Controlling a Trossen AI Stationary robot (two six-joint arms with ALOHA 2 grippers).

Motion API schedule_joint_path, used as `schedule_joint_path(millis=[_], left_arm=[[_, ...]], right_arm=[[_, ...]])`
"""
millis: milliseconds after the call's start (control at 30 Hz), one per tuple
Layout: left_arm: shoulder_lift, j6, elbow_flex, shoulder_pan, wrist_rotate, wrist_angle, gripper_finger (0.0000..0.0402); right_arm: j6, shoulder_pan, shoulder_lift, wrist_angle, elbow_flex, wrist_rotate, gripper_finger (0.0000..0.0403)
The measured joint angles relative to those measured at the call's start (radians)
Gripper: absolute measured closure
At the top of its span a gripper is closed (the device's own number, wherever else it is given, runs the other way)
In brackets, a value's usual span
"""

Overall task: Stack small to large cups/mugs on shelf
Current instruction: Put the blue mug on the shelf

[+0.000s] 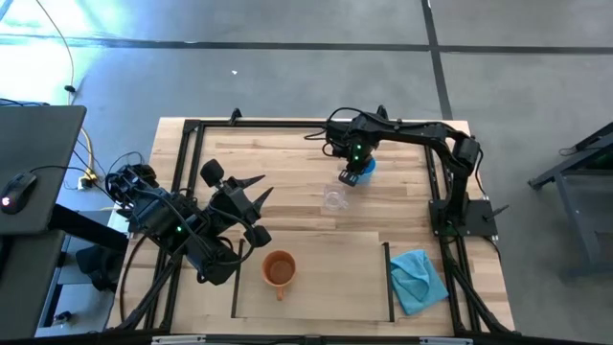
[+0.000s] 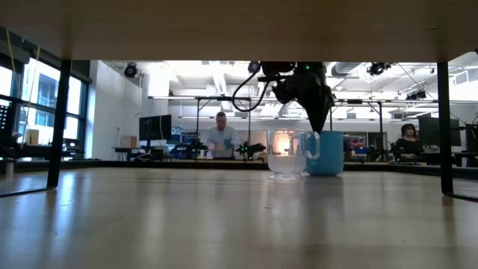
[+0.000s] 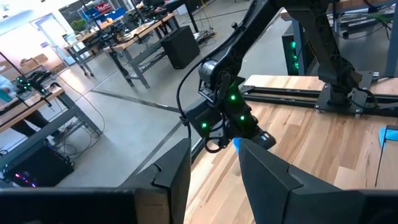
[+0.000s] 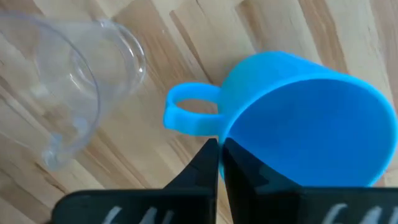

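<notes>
From above we see the right gripper (image 1: 355,172) over the bright blue handled mug (image 1: 365,167), just beside the clear glass cup (image 1: 334,198); the orange mug (image 1: 279,269) stands on the pale wooden shelf panel (image 1: 326,283), well apart from the blue mug. At table level we find the glass cup (image 2: 287,153) touching or just in front of the blue mug (image 2: 326,153). In the right wrist view we see the dark fingers (image 4: 202,165) shut just over the blue mug's (image 4: 305,118) rim beside its handle, while the left gripper (image 1: 251,206), near the orange mug, holds its fingers spread.

Centre frame in the high view, the glass cup (image 1: 334,198) stands just beside the blue mug (image 1: 362,168), leaving little gap; the right gripper (image 1: 351,176) crowds the mug's rim. The shelf (image 1: 326,278) is open between the orange mug (image 1: 279,269) and its right strip
</notes>
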Motion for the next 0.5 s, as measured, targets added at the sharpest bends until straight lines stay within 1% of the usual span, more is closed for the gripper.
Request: schedule_joint_path(millis=[200, 367, 500], left_arm=[[0.000, 0.000, 0.000, 0.000, 0.000, 0.000, 0.0277], [0.000, 0.000, 0.000, 0.000, -0.007, 0.000, 0.0277], [0.000, 0.000, 0.000, 0.000, -0.008, 0.000, 0.0277]], right_arm=[[-0.031, 0.000, 0.000, -0.040, 0.000, 0.002, 0.0397], [-0.042, 0.000, 0.000, -0.043, 0.000, 0.002, 0.0380], [-0.041, 0.000, 0.000, -0.038, 0.000, 0.001, 0.0359]])
